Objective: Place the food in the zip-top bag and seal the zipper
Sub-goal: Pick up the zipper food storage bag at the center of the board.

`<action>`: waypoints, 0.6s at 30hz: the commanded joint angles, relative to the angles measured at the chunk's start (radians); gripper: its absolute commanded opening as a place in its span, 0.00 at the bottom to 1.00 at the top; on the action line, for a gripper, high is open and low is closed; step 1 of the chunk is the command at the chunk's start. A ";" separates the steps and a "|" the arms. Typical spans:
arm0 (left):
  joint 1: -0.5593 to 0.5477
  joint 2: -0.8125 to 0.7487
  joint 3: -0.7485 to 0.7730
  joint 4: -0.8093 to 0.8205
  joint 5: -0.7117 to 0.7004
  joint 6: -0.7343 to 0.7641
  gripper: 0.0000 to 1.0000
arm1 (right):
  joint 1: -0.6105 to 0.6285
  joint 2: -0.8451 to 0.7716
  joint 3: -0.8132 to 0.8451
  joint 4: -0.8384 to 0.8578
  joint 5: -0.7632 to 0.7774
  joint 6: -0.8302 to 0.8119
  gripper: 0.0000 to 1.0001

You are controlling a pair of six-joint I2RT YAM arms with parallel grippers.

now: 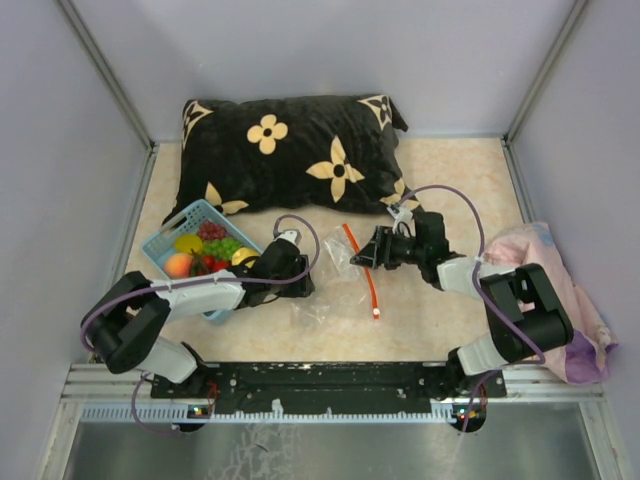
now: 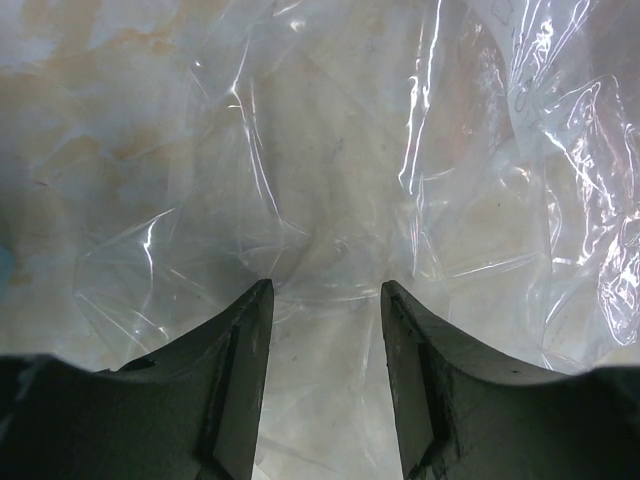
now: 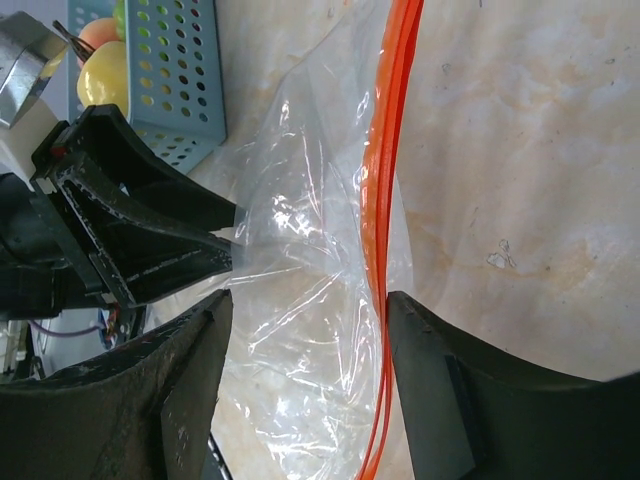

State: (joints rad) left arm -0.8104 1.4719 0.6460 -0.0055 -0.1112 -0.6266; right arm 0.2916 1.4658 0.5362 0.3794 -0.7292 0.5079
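Zip-top bag (image 1: 335, 278) lies between left end effector (image 2: 325, 290) and right end effector (image 3: 310, 300), both part open.

The zip-top bag (image 1: 325, 292) is clear and glinting, its zipper (image 1: 374, 295) red-orange. In the light blue perforated basket (image 1: 172, 222), the food (image 1: 205, 250) shows red, green, yellow and orange. The cushion (image 1: 300, 150) is black with cream flower motifs. The worktop (image 1: 450, 190) is mottled beige. The cloth (image 1: 575, 300) looks pink, possibly lilac-edged.
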 commanded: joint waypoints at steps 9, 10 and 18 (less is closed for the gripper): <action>0.009 0.010 -0.011 -0.001 0.012 0.016 0.54 | -0.003 -0.026 0.038 0.036 0.027 -0.004 0.64; 0.010 0.011 -0.011 0.000 0.013 0.015 0.54 | -0.003 -0.029 0.037 0.035 0.035 -0.001 0.64; 0.011 0.017 -0.007 -0.001 0.015 0.019 0.54 | -0.003 -0.029 0.030 0.064 0.005 0.006 0.64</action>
State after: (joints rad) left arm -0.8047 1.4719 0.6460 -0.0051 -0.1047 -0.6262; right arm 0.2913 1.4651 0.5392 0.3782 -0.7017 0.5091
